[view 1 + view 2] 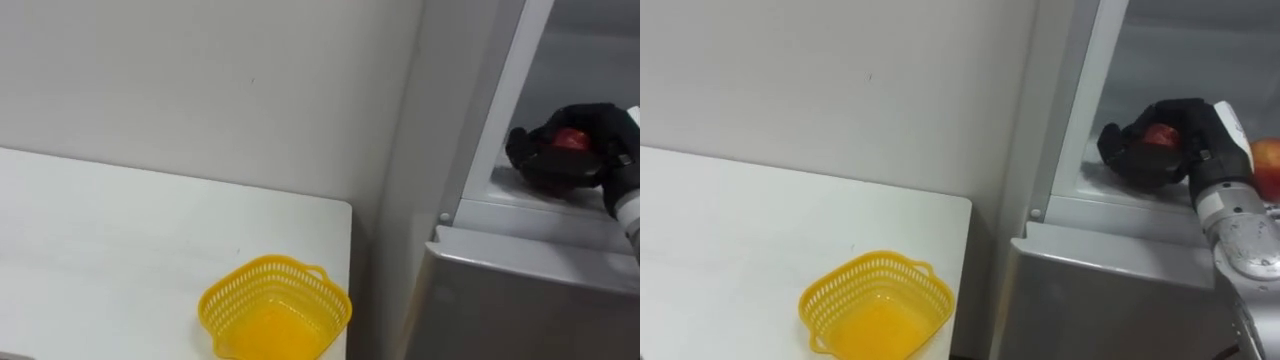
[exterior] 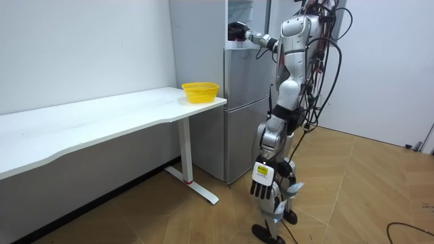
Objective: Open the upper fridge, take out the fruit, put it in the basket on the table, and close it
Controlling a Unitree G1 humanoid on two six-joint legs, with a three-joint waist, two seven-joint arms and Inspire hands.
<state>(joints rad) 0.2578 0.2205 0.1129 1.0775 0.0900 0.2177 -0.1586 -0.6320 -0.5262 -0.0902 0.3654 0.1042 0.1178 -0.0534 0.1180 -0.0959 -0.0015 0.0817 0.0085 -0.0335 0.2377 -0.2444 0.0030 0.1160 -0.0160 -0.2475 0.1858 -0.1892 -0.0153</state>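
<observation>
The right hand (image 1: 1188, 138) is clamping its fingers (image 1: 1120, 152) round a red fruit (image 1: 1159, 136), perhaps an apple, inside the upper fridge (image 1: 1200, 60), at two o'clock from the basket (image 1: 927, 292). It is likely handling firm, light and smooth, best wrapped round its middle.

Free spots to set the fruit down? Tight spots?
White table is bare left of and behind the yellow basket; the basket is empty. Tight: fridge shelf, where the right hand grips a red fruit beside a second fruit.
</observation>
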